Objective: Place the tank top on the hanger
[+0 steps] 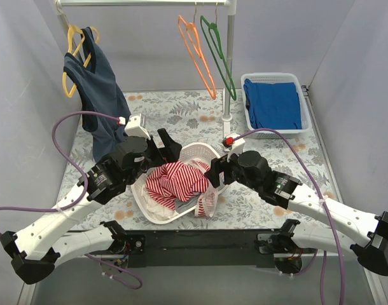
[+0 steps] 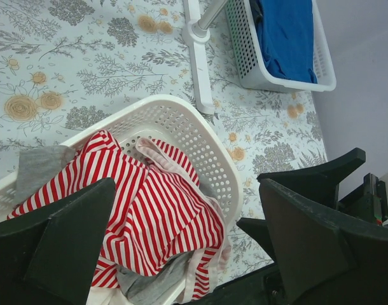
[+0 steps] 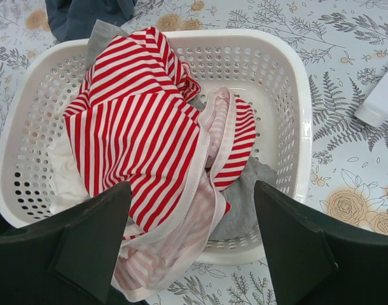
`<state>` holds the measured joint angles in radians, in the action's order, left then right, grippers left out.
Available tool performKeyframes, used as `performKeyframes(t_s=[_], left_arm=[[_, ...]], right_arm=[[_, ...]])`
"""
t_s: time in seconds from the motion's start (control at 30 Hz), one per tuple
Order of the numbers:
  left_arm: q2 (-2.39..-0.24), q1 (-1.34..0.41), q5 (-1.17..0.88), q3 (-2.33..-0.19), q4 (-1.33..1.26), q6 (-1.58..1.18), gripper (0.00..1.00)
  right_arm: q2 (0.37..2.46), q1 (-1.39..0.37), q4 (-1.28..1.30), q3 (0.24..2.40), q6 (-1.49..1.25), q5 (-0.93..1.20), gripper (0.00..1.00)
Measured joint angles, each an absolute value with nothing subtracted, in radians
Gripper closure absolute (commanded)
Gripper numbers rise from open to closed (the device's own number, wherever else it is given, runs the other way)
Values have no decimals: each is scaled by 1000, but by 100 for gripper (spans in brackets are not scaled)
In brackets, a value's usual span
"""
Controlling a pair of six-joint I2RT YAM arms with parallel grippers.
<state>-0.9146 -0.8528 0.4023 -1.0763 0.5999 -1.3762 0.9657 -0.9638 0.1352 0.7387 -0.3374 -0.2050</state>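
The tank top (image 1: 178, 180) lies crumpled in a white plastic basket (image 1: 200, 149) with perforated walls and rounded corners, just toward 6 o'clock from the middle of the floral-printed surface (image 1: 175, 108). It is soft knit cloth in thin red and white stripes with a pale pinkish band at its edge. The heap runs roughly from 9 to 3 o'clock in the overhead view, and one end spills over the rim at 5 o'clock. Bits of grey cloth (image 3: 245, 203) and white cloth (image 3: 63, 178) lie under it.

Three thin plastic hangers hang from a rail (image 1: 143, 3) at 12 o'clock:
- The orange hanger (image 1: 197, 54) has its hook up and its triangular frame running down toward 5 o'clock.
- A green hanger (image 1: 218, 54) hangs just beside it.
- A yellow hanger (image 1: 73, 57) at 10 o'clock carries a dark navy top (image 1: 98, 95).

There are two baskets. The second basket (image 1: 273, 77), at 2 o'clock, is rectangular and holds folded blue cloth (image 1: 273, 105).

The left gripper (image 2: 186, 184) hovers over the basket at its 10 o'clock side, black fingers spread wide and empty. The right gripper (image 3: 193, 184), at the basket's 3 o'clock side, also has its fingers spread wide and holds nothing.
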Motion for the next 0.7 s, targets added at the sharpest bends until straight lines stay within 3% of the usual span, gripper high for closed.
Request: performKeyframes(t_s=[0.47, 0.7], left_arm=[[-910, -853, 391, -1074, 599, -1377, 2], [-922, -853, 374, -1068, 597, -1377, 2]], right_arm=[[1029, -947, 162, 739, -337, -206, 13], [1081, -788, 191, 762, -332, -185, 13]])
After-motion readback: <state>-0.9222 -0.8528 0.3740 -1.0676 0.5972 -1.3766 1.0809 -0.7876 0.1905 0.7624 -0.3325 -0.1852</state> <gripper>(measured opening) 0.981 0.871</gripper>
